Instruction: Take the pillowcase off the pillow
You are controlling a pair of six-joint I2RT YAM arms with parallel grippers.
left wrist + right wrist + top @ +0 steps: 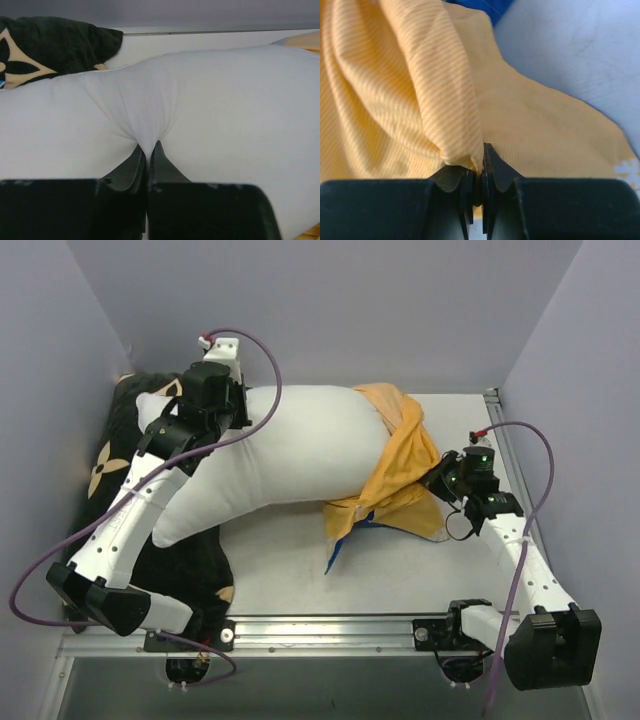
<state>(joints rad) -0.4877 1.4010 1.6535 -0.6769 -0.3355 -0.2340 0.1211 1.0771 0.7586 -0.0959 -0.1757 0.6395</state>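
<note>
The white pillow (290,455) lies across the table, mostly bare. The orange-yellow pillowcase (400,475) is bunched over its right end, with a blue strip showing at its lower edge (345,540). My left gripper (222,420) is shut on a pinch of the pillow's white fabric (145,127) near its left end, the jaws (148,150) closed on the fold. My right gripper (443,478) is shut on a fold of the pillowcase (445,100) at its right edge, the jaws (481,157) closed on the cloth.
A black cushion with tan flower marks (105,465) lies at the far left under the pillow's left end and also shows in the left wrist view (45,45). Grey walls close in the back and sides. A metal rail (330,625) runs along the near edge.
</note>
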